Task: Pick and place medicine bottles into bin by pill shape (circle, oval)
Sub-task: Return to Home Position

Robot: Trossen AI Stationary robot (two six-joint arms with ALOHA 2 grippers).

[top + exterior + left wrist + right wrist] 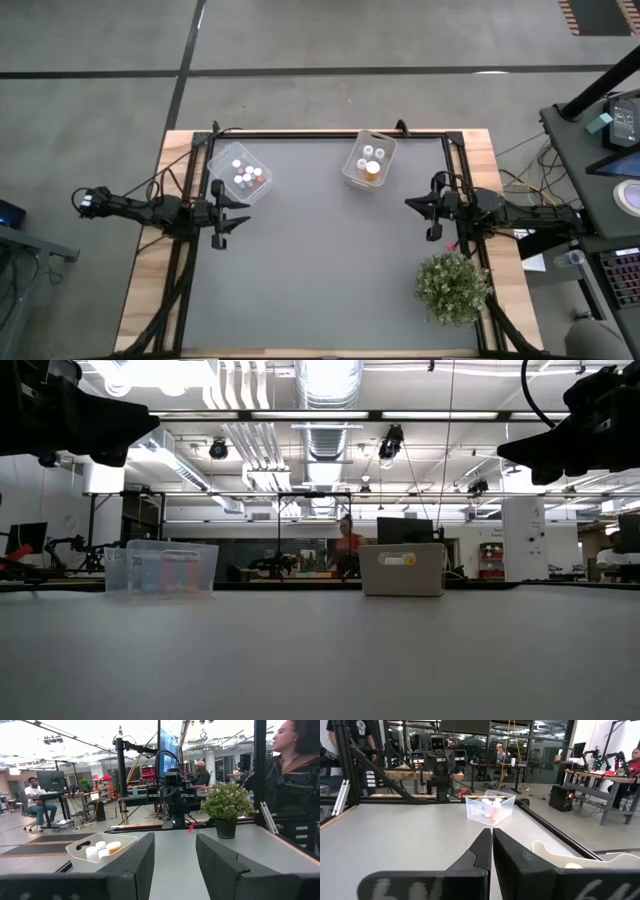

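Observation:
All the medicine bottles sit in two bins at the table's far side. A clear bin (pixel 240 176) at the far left holds several white-capped bottles (pixel 246 177); it also shows in the right wrist view (pixel 490 808). A white bin (pixel 369 160) at the far middle holds white-capped bottles and an amber-orange one (pixel 372 171); it also shows in the left wrist view (pixel 100 851). My left gripper (pixel 226 211) is open and empty at the table's left edge. My right gripper (pixel 428 207) is shut and empty at the right edge.
A bushy green plant in a dark pot (pixel 453 287) stands at the near right corner. A black frame rail (pixel 330 133) runs round the grey table top. People show in the room beyond the table.

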